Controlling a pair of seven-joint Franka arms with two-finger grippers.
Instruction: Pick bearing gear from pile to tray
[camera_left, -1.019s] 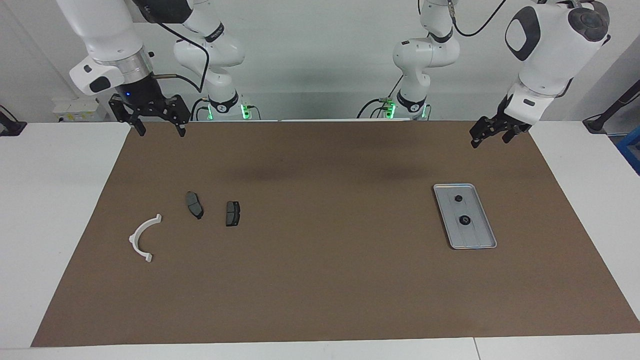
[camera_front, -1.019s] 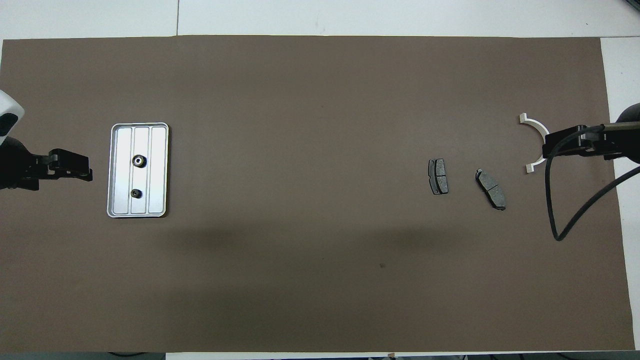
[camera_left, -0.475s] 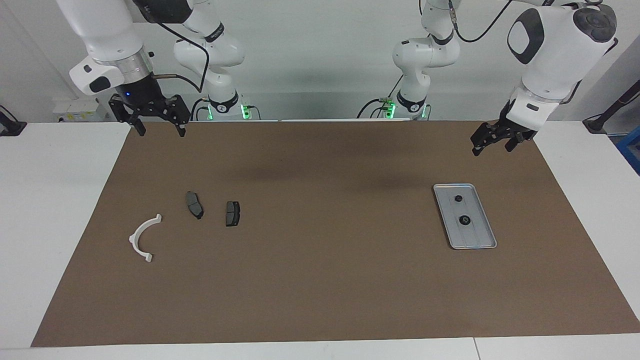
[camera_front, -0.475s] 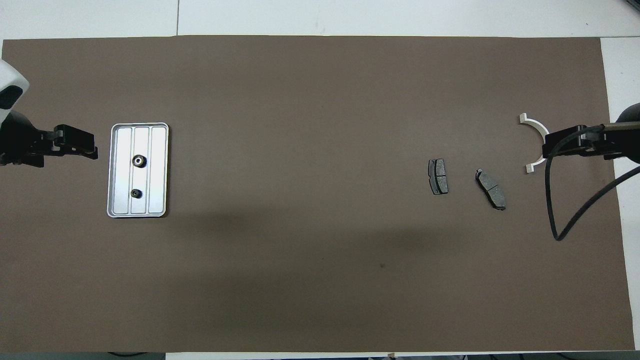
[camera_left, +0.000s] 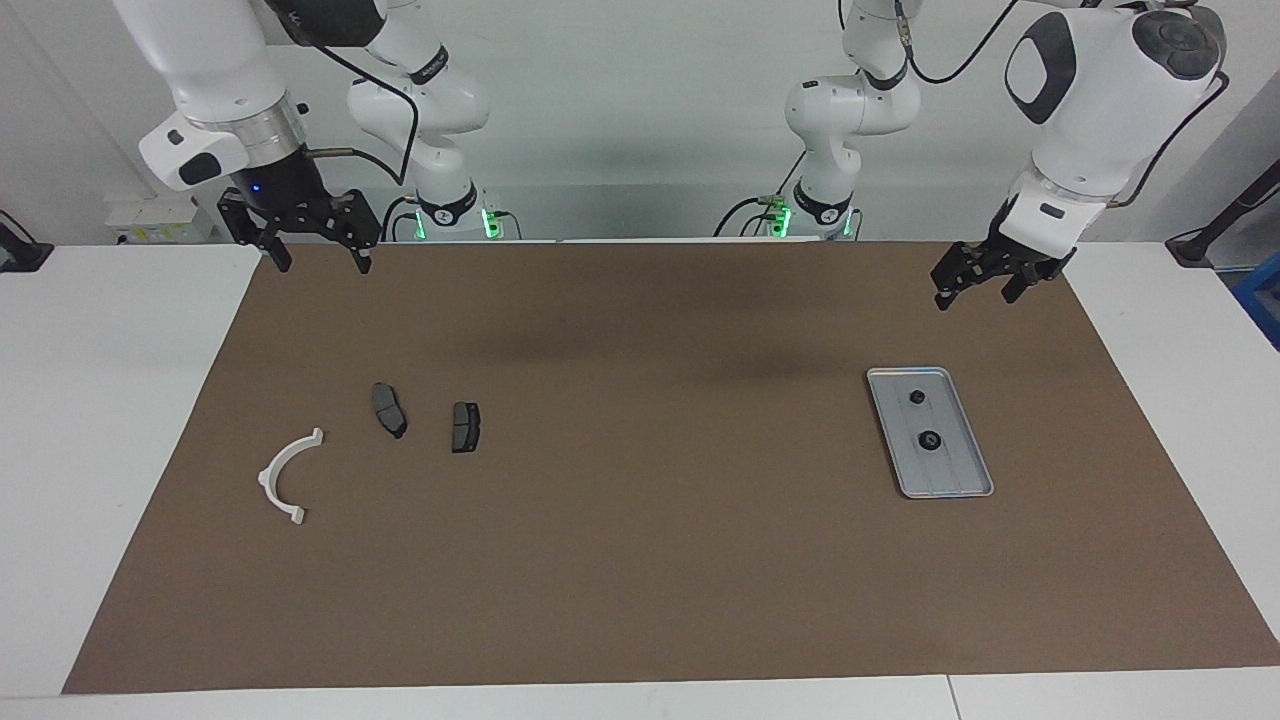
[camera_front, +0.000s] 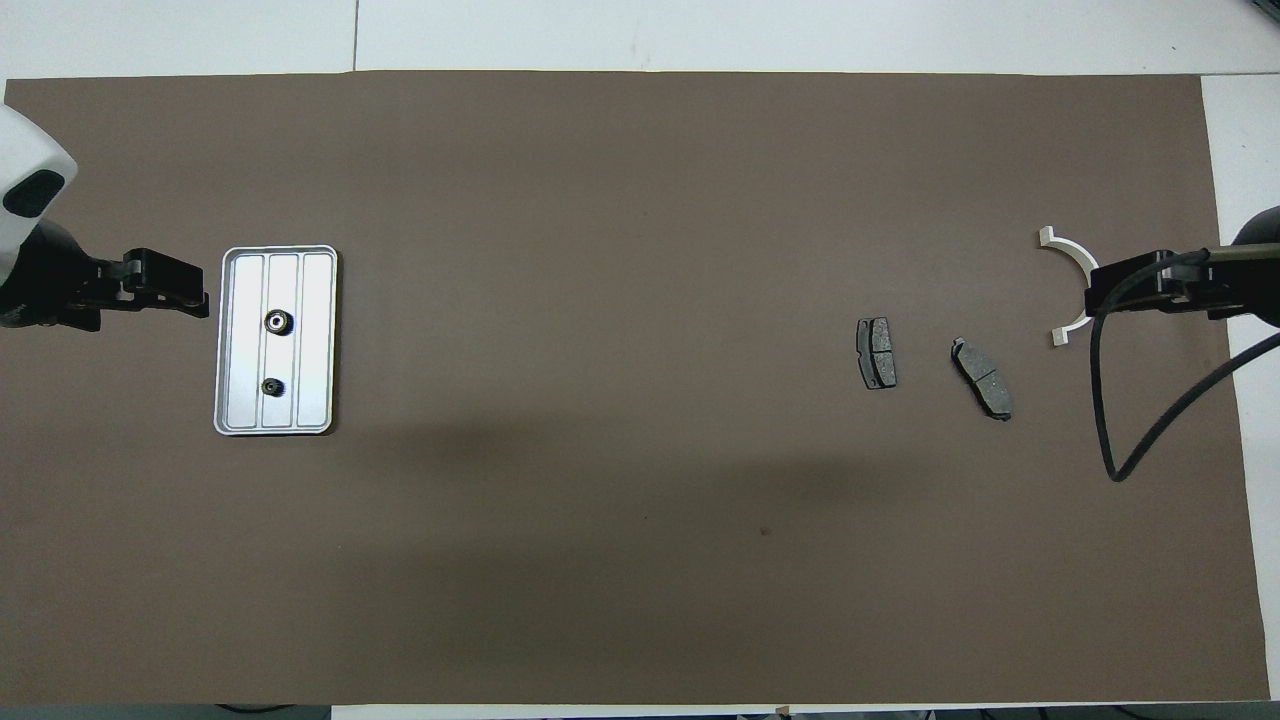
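we hold both arms raised above the tabletop (camera_left: 640, 600), each bent at the elbow with its wrist pointing down. our left gripper (camera_left: 976, 283) hangs in the air at the left arm's end, its wrist pointing straight down, jaws spread apart and empty. our right gripper (camera_left: 316, 250) hangs at the right arm's end, also square to the surface, its two dark fingers (camera_left: 281, 256) standing wide apart with nothing between them. a black cable loops from the right wrist. neither gripper touches anything.
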